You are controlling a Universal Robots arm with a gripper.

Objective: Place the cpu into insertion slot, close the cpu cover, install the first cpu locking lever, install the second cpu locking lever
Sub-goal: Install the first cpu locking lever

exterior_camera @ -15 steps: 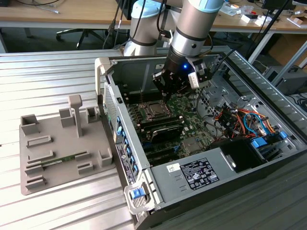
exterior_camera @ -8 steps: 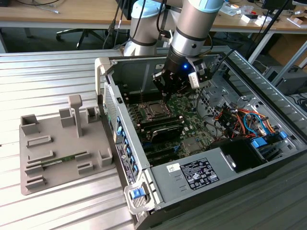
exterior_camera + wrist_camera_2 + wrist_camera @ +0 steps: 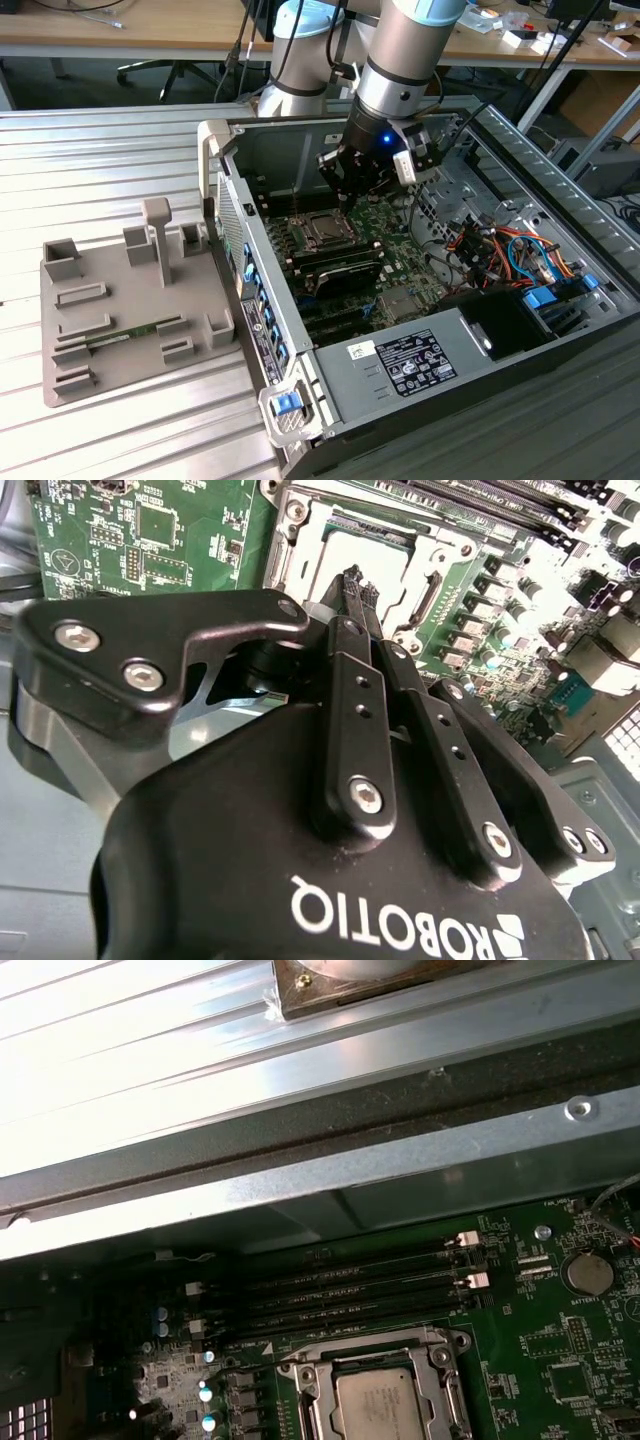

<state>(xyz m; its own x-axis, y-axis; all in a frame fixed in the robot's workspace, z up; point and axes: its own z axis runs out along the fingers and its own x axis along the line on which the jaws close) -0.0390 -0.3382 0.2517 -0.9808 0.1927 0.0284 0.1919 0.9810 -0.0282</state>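
An open computer case point(image 3: 290, 150) lies on a slatted metal table point(image 3: 110, 170), with a green motherboard point(image 3: 400, 240) flat on its floor and a single robot arm reaching down into it. The gripper point(image 3: 345, 195) hangs just over the far edge of the insertion slot point(image 3: 322, 228). In the second wrist view the gripper point(image 3: 353, 580) has its two black fingers pressed together, and nothing can be seen held between them. The main risk, as a judgement, is that these shut fingertips act as a hard, narrow point. If they come down slightly off target, they could dent the thin metal frame, scrape the chip's top, or knock the small components packed around the socket. Pressing on a cover that is not seated flat could also tilt the chip against the socket's contacts. The long black memory slots point(image 3: 350, 1290) run just beside the socket and leave little room for error on that side. The cpu cover point(image 3: 432, 1390) appears to lie down over the socket, its square opening framing the chip. The cpu point(image 3: 378, 1405) sits inside the slot, silvery-grey top facing up. In the second wrist view the cpu point(image 3: 375, 555) lies just past the fingertips and below them, near them but apparently not touching. Whether either locking lever is latched cannot be told.
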